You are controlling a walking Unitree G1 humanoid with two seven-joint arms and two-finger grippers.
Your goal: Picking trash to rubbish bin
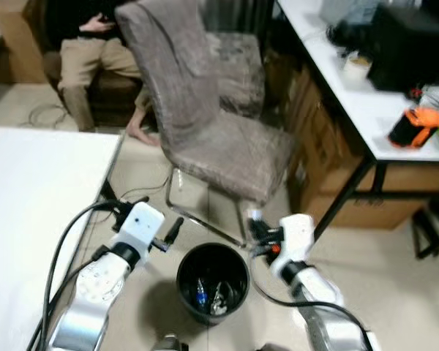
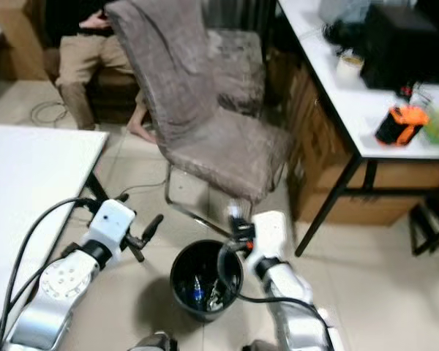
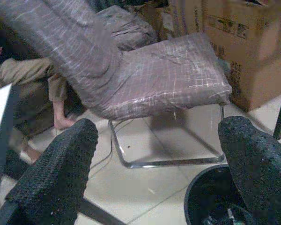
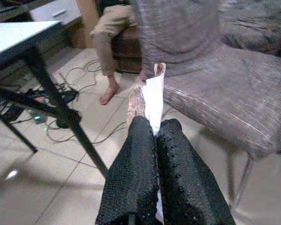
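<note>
A round black rubbish bin (image 1: 212,282) stands on the tiled floor between my two arms, with bits of trash inside. My right gripper (image 4: 153,127) is shut on a flat white and tan wrapper (image 4: 152,96) that sticks out past the fingertips. It hovers at the bin's right rim, where the wrapper (image 1: 254,216) pokes up. My left gripper (image 1: 173,232) is open and holds nothing, just left of the bin (image 3: 215,199).
A grey fabric chair (image 1: 219,124) on a chrome frame stands just behind the bin. A white table (image 1: 29,205) is at my left, a white desk (image 1: 366,95) with cardboard boxes beneath at my right. A person (image 1: 88,51) sits at the back left. Cables lie on the floor.
</note>
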